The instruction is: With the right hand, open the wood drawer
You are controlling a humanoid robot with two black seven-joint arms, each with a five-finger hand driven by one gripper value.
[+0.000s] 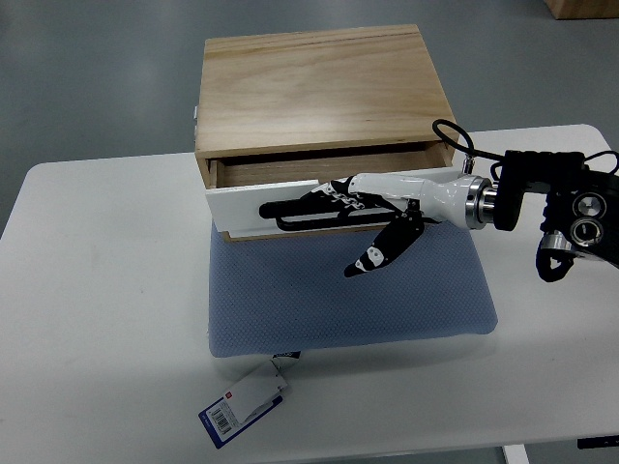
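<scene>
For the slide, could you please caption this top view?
Right hand hooks the black handle of the partly open wood drawer, above a blue mat on a white table.

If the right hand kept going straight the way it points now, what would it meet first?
The right hand points toward picture left along the white drawer front. Its fingers already lie at the black handle; beyond looks free, though depth is unclear.

Wood drawer (290,208): single drawer in a light, pale-grained wooden box (324,92), fitted with a white front panel and a dark horizontal bar handle (290,213). State: pulled part-way out, a strip of its bare wooden interior showing behind the front panel. Position: upright, at the far middle of the desk (97,290), front facing the near side.
</scene>
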